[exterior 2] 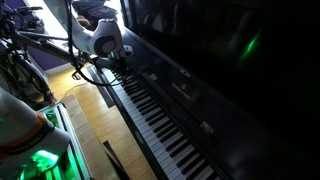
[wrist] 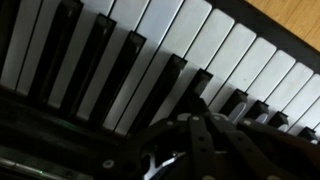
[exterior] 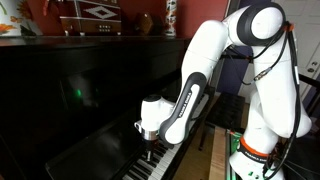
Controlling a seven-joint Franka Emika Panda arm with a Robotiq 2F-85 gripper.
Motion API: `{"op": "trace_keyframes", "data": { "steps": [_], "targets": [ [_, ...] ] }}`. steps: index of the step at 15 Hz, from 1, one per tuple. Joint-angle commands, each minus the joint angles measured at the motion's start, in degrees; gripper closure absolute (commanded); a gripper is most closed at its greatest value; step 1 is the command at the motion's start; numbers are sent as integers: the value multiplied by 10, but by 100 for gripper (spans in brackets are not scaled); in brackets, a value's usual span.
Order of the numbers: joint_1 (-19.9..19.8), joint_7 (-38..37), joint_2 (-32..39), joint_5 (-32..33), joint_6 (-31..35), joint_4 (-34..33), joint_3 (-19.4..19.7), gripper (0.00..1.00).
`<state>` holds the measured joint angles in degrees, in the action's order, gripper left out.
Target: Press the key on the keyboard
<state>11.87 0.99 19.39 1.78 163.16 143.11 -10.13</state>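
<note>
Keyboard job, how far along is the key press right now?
Approach looks done: the arm is bent down with the jaws right over the keyboard, near one end. In hand: the contact; the wrist view shows keys close below, but no key visibly sunk. Left: the press itself, then lifting off.

Glossy black piano [exterior 2: 235, 60], smooth glossy keyboard [exterior 2: 165, 125], matt wooden floor [exterior 2: 92, 122].

White arm [exterior: 203, 75], fingers [exterior: 150, 148] down at keyboard [exterior: 143, 168]

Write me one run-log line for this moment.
gripper: low over keyboard | key contact: cannot tell | open or shut: shut
</note>
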Motion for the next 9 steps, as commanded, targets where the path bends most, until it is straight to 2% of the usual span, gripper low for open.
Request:
{"op": "trace_keyframes", "data": {
  "steps": [1,3,4,5,6,9],
  "targets": [
    [8,-12,-27,14,-9,10,7,100],
    [9,-12,-42,16,-11,14,7,98],
    [11,-13,-51,19,-12,16,7,87],
    [12,-17,-57,19,-13,17,6,73],
    [12,-17,-65,18,-14,19,3,72],
    [12,-20,-96,14,-34,27,-3,51]
  ]
}}
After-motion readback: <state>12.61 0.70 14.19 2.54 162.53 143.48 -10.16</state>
